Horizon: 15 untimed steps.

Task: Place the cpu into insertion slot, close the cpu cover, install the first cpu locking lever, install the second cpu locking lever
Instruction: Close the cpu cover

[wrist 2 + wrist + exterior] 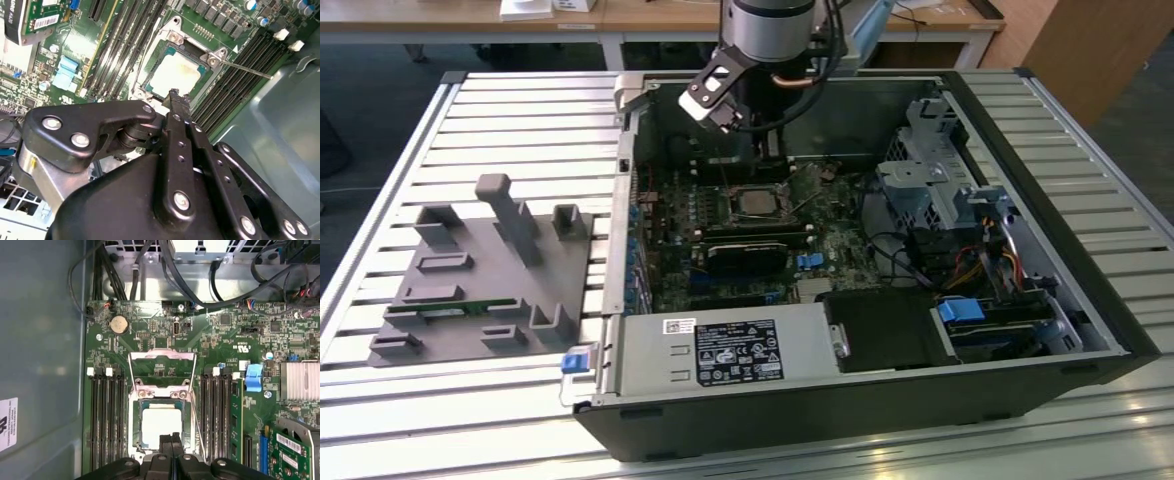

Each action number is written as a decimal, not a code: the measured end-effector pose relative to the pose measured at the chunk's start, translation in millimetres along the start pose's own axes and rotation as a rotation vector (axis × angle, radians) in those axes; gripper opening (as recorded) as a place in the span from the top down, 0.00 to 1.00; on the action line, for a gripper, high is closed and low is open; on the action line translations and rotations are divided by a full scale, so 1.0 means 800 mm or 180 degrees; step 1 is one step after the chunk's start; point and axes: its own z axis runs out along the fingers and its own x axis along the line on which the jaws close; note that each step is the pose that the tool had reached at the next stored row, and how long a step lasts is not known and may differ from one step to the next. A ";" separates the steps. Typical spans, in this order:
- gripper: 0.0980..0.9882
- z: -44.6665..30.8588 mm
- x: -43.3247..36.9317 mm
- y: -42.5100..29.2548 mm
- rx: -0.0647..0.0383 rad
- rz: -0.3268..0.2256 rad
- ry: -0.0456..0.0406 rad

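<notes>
Pincer (171, 437) closed narrow, holding nothing, poised at edge of seated cpu (161, 422).

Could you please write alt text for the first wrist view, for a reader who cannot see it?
The cpu sits in the insertion slot on a green motherboard, with the shut pincer at its edge. The silver cpu cover is swung open beside the slot, and black memory slots flank it.
</notes>
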 end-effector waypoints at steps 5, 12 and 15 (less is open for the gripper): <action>0.99 0.0006 0.000 0.0138 0.0013 0.0001 0.0000; 0.99 -0.0002 0.000 0.0245 0.0032 0.0001 -0.0001; 0.99 0.0002 0.000 0.0339 0.0037 0.0000 0.0000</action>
